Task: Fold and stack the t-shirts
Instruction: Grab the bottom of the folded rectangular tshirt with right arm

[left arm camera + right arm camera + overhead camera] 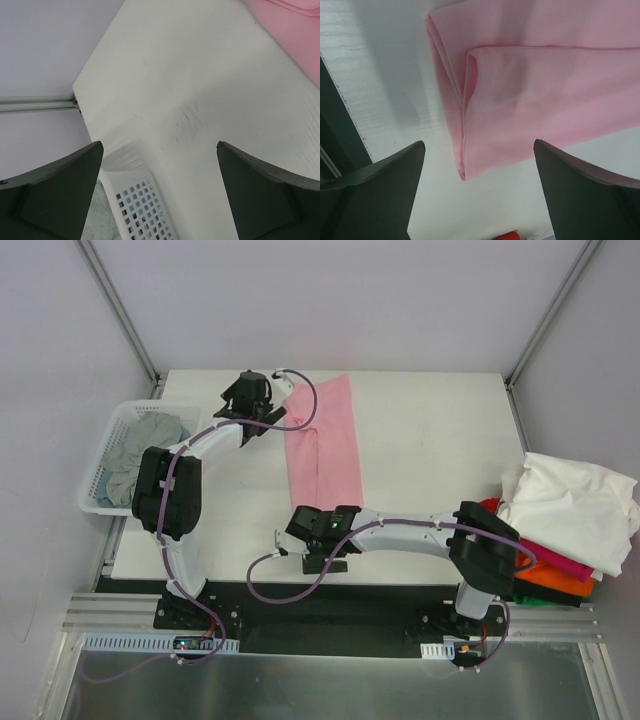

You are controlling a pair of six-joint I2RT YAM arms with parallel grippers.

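Observation:
A light pink t-shirt [325, 440] lies folded into a long strip down the middle of the table. My left gripper [250, 400] is open and empty at the strip's far left corner; its wrist view shows a pink edge [295, 30] at top right. My right gripper [322, 535] is open and empty just in front of the strip's near end, and the folded pink end [520, 100] shows between its fingers. A grey t-shirt [140, 455] lies crumpled in the white basket [95, 502]. A stack of shirts at the right edge has white [570, 505] on top, then red, magenta, orange [555, 583] and green.
The white lattice basket stands at the table's left edge and shows in the left wrist view [137, 205]. The table's near edge [340, 115] runs close beside the right gripper. Metal frame posts stand at the back corners.

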